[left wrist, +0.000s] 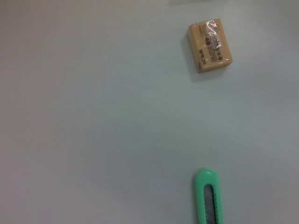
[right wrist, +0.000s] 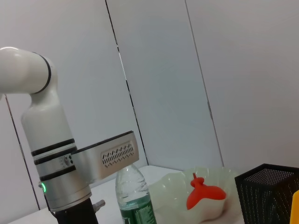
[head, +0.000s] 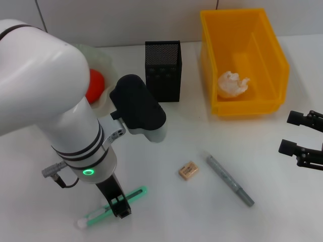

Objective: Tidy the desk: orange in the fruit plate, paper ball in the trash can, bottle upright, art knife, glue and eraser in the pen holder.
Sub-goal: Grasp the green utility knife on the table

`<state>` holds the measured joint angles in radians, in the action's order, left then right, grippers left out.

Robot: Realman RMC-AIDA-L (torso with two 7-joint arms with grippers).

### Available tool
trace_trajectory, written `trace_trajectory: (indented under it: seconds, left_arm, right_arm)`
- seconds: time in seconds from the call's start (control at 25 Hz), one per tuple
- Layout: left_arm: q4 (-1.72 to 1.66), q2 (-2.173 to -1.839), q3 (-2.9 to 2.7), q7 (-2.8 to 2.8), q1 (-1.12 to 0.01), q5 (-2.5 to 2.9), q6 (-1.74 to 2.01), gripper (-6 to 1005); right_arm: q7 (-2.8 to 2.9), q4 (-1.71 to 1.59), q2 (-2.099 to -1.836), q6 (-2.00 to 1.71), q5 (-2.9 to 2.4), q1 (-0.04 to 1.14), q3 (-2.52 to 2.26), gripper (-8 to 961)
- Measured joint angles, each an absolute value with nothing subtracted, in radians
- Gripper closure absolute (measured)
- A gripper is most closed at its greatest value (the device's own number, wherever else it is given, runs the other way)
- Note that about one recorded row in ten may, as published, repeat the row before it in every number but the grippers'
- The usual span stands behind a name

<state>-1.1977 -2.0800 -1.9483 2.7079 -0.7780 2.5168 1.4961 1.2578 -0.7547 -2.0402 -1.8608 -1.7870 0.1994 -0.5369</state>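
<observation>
A green art knife [head: 137, 193] lies near the table's front edge, and my left gripper [head: 120, 206] is down right over its middle. In the left wrist view the knife's rounded end [left wrist: 207, 196] shows, with the tan eraser [left wrist: 210, 45] beyond it. The eraser [head: 188, 170] and the grey glue stick [head: 229, 180] lie on the table to the right. The orange [head: 95, 84] sits in the clear fruit plate [head: 103, 58]. A paper ball [head: 233, 83] rests inside the yellow trash can [head: 272, 60]. The bottle [right wrist: 135, 196] stands upright. My right gripper [head: 299, 135] hovers open at the right edge.
The black mesh pen holder [head: 163, 70] stands at the back centre, left of the yellow bin. My left arm's white body [head: 45, 101] covers much of the left side of the table. A wall of pale panels [right wrist: 159, 70] rises behind the table.
</observation>
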Motion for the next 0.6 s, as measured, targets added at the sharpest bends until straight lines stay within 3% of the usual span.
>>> trace_trajectory:
  seconds: [0.32,0.6]
  left_arm:
    - [-1.193,-2.080,-1.954,2.708,-0.783,2.534,1.486,596]
    - [-1.191,-2.080,-1.959,2.703,-0.784,2.534,1.483,732]
  right_arm:
    - [1.258,-0.755,-2.040,-1.861,-1.787,0.199,-0.537,166]
    - [1.258,-0.755,-2.040,-1.861,-1.787,0.199,-0.537,166]
